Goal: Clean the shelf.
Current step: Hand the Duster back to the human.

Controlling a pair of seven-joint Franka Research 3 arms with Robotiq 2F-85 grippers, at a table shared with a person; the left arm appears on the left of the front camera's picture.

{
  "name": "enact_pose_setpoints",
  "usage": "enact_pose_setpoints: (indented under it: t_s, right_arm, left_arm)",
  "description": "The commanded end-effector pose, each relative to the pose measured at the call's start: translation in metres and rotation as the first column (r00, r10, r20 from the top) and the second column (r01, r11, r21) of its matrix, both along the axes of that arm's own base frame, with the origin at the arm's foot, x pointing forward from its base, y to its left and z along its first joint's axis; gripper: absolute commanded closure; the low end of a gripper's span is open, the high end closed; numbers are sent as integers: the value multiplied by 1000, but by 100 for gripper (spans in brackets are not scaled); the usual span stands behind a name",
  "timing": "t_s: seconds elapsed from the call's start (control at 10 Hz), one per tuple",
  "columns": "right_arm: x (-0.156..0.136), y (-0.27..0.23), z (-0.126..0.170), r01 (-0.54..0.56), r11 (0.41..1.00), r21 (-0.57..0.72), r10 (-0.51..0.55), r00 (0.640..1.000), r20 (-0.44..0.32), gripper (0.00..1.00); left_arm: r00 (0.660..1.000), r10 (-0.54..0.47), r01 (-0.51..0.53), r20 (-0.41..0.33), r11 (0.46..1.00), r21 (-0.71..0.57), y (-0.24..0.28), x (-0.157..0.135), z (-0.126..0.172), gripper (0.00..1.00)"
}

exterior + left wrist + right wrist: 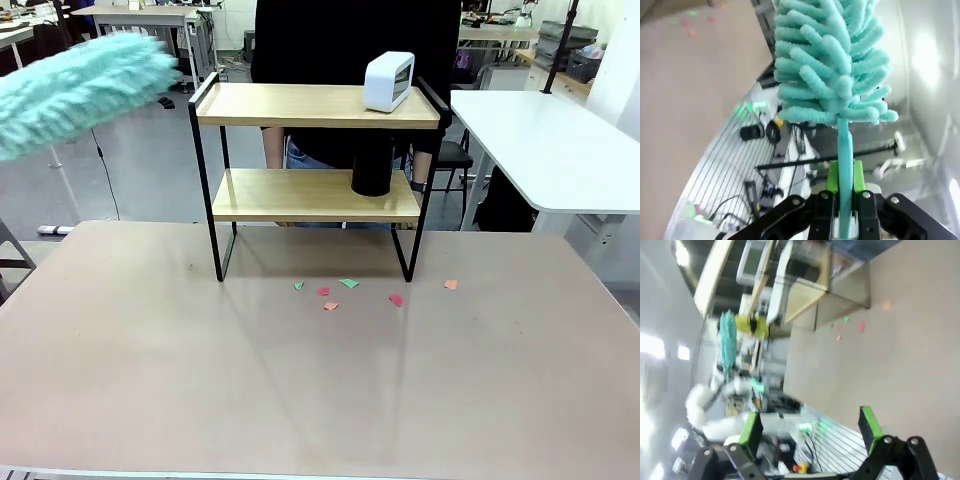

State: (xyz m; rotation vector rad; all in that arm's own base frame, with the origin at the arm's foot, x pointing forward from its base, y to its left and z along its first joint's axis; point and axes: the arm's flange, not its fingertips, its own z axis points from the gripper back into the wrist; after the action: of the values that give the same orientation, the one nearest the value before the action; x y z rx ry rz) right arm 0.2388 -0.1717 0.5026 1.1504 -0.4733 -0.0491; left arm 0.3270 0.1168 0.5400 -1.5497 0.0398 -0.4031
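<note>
Nearest me the beige table lies bare along its near edge, and past its middle a scatter of small paper scraps, red, green and orange, sits just in front of the shelf. The shelf stands toward the table's far edge, about centred, its two boards running left to right in the black frame. On the top board, at its right end, rests a small white box; on the lower board, right of centre, stands a black cup. A person in dark clothes stands just behind the shelf. The left gripper is clamped on the stalk of a teal duster, green pads pressed to either side of it; the fluffy head hangs in the air above the table's far left corner, apart from the shelf and about level with the top board. The right gripper stands wide and holds nothing. I judge the left arm the nearer one: the shelf lies to the duster's right, so the sweep should run rightward along the top board's length toward the box.
</note>
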Motion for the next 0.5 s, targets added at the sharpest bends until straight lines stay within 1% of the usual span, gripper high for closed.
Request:
enact_pose_setpoints:
  t_s: [0.0, 0.1, 0.2, 0.3, 0.4]
  right_arm:
    - [19, 51, 41, -261, 961, -90, 264, 964, 21, 0]
    - [22, 82, 47, -348, 933, -91, 351, 936, 28, 0]
    - [17, 117, 46, -447, 888, -111, 454, 890, 43, 0]
    - [9, 137, 39, -505, 855, -118, 514, 855, 64, 0]
    - [17, 109, 52, -380, 918, -116, 385, 923, 25, 0]
  left_arm:
    - [931, -338, 338, 141, 941, 23, 27, -3, 47, 87]
    - [870, -474, 469, 135, 880, 72, 9, -9, 55, 87]
    - [776, -626, 612, 80, 777, 147, -20, -15, 56, 87]
    - [682, -730, 711, 31, 673, 203, -45, -17, 55, 87]
    - [710, -703, 684, -43, 674, 279, -59, -11, 50, 87]
